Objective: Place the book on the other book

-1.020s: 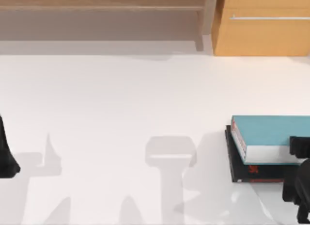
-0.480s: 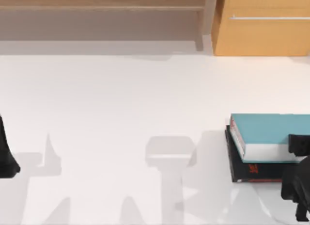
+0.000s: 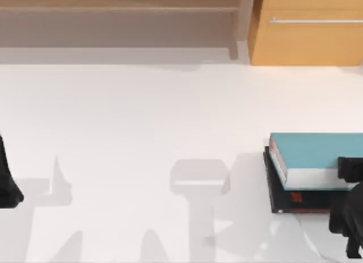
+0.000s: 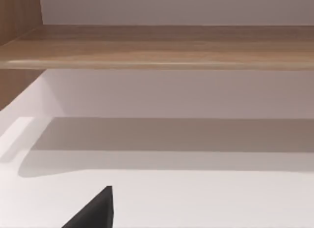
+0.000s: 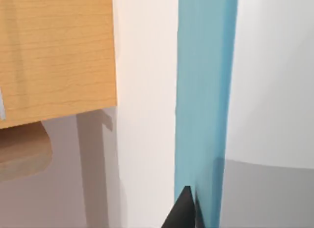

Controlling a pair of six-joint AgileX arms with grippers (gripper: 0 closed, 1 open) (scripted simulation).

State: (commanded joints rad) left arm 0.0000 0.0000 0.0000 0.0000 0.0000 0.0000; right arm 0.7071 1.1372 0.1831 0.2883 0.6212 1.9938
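The book, thick with a teal cover and white page edges, lies flat on the other book, a thin black one with red lettering, at the table's right edge. The black book sticks out along the teal one's left and near sides. My right gripper is at the teal book's near right corner, shut on the book. In the right wrist view the teal cover runs away from a black fingertip that touches it. My left arm is parked at the table's left edge.
A wooden cabinet with a metal handle stands at the back right, just behind the books. A low wooden shelf runs along the back left and middle. The white table stretches bare between the two arms.
The teal book and my right gripper shifted slightly toward the back a second ago, then stayed put. The left arm has not moved.
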